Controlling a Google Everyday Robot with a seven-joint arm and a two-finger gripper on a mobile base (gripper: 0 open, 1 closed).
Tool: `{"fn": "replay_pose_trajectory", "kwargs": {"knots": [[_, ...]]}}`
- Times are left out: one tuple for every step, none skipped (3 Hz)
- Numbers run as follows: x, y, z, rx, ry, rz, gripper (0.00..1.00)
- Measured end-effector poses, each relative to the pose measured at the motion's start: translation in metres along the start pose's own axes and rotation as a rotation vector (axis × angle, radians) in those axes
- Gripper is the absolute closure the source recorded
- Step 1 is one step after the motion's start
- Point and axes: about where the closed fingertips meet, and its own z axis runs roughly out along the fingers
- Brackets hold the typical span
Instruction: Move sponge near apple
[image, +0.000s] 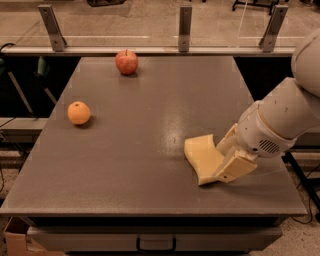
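The pale yellow sponge (201, 157) lies flat on the grey table (150, 125), front right. My gripper (231, 156) is down at the sponge's right end. Its two cream fingers (238, 168) stand apart, one behind and one in front of that end, and the front one hides part of the sponge. The red apple (127, 62) with yellowish patches stands at the far left-centre of the table, well away from the sponge.
An orange (79, 112) sits at the table's left side. A low rail with metal posts (185, 27) runs along the far edge. The table's right edge and front edge are close to the gripper. My arm's white body (280, 122) overhangs the right side.
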Motion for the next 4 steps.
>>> {"fn": "replay_pose_trajectory", "kwargs": {"knots": [[-0.005,-0.014,-0.006,0.022,-0.004,0.006,0.85],[-0.002,-0.055,-0.039,0.129,-0.011,0.010,1.00],[-0.010,-0.066,-0.057,0.170,-0.029,0.003,1.00],[-0.010,-0.066,-0.057,0.170,-0.030,0.003,1.00]]}}
